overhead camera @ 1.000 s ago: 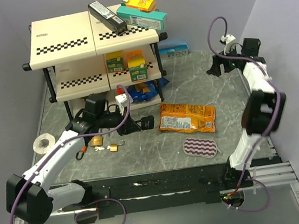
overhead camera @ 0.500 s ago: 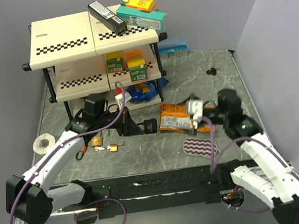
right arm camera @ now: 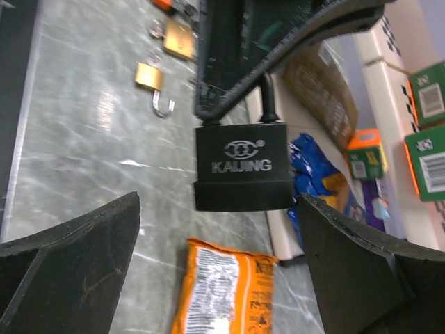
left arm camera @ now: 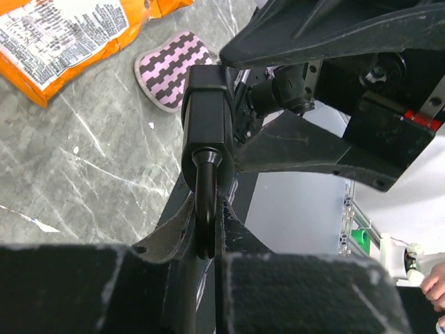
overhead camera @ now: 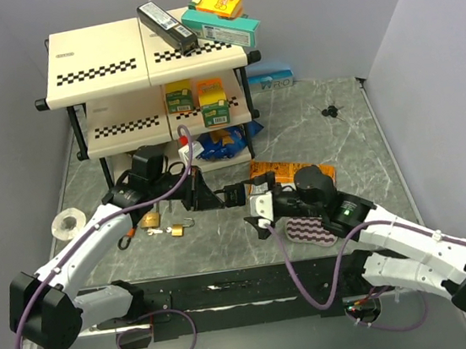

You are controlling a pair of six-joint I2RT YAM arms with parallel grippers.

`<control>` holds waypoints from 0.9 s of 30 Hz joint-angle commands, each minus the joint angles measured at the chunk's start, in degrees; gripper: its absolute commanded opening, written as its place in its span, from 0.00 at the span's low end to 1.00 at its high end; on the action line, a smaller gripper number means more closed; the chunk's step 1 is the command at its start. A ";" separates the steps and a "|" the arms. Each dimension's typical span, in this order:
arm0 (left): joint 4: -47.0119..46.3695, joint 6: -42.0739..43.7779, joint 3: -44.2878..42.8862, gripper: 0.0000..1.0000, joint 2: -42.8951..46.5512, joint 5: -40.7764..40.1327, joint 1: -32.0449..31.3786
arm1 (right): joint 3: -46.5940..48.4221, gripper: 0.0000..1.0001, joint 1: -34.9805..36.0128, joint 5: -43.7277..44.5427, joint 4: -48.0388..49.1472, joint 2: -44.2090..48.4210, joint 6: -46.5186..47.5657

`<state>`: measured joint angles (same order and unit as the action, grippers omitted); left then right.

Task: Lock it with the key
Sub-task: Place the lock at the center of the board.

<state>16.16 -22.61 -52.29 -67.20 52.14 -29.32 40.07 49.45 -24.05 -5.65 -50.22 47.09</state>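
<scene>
Left gripper (overhead camera: 210, 196): you had it clamped tight on the shackle (left arm camera: 205, 202) of the black padlock (overhead camera: 231, 193), whose body stuck out past the fingertips.
Right gripper (overhead camera: 259, 214): you had its jaws spread wide with nothing between them. It faced the padlock from about 4 o'clock in the top view, near it but not touching.
Padlock look: it had a matte black, rectangular body with a stepped band along its lower edge. A pale logo and the word KAIJING were on its face, and the shackle was black too.
Padlock place: it sat toward the middle of the table (overhead camera: 355, 125), in front of the rack (overhead camera: 101, 67). It was at 9 o'clock from the orange snack bag (overhead camera: 288, 176).
Nearby: two brass padlocks (overhead camera: 176, 229) lay on the table at about 8 o'clock from the black one. A striped pad (overhead camera: 312, 231) lay at 4 o'clock.
Hidden: you could see only one leg of the shackle, since the left fingers covered the rest. I cannot tell whether it was latched.
Unseen: no view showed you the padlock's underside.
Cut off: your right arm covered part of the snack bag in the top view.
</scene>
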 commanded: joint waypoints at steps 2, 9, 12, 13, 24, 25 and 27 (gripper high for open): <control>-5.62 -1.65 -0.35 0.01 2.51 0.86 -0.03 | 2.02 0.95 2.58 6.56 7.93 -2.87 1.95; -5.35 -1.38 -0.18 0.01 2.51 1.12 -0.03 | 2.90 0.88 3.99 7.36 9.96 -6.12 3.09; -5.35 -1.30 -0.09 0.01 2.60 1.03 -0.12 | 3.08 0.83 4.34 7.18 10.39 -6.91 3.62; -5.35 -1.30 0.08 0.01 2.69 1.12 -0.12 | 3.08 0.81 4.34 7.00 10.48 -7.26 3.88; -4.30 0.46 0.53 0.01 3.57 -0.20 -0.65 | 4.84 0.53 4.34 4.89 8.29 -9.37 4.85; -4.21 0.64 0.61 0.01 3.48 -0.28 -0.65 | 5.19 0.44 4.42 5.07 7.85 -9.55 4.94; -3.86 0.81 0.53 0.02 3.57 -0.29 -0.65 | 5.63 0.33 4.34 5.51 7.50 -9.64 4.94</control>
<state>15.92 -23.14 -51.00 -65.87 50.24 -29.50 42.22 53.36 -17.50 1.41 -59.40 50.96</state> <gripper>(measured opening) 0.127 0.668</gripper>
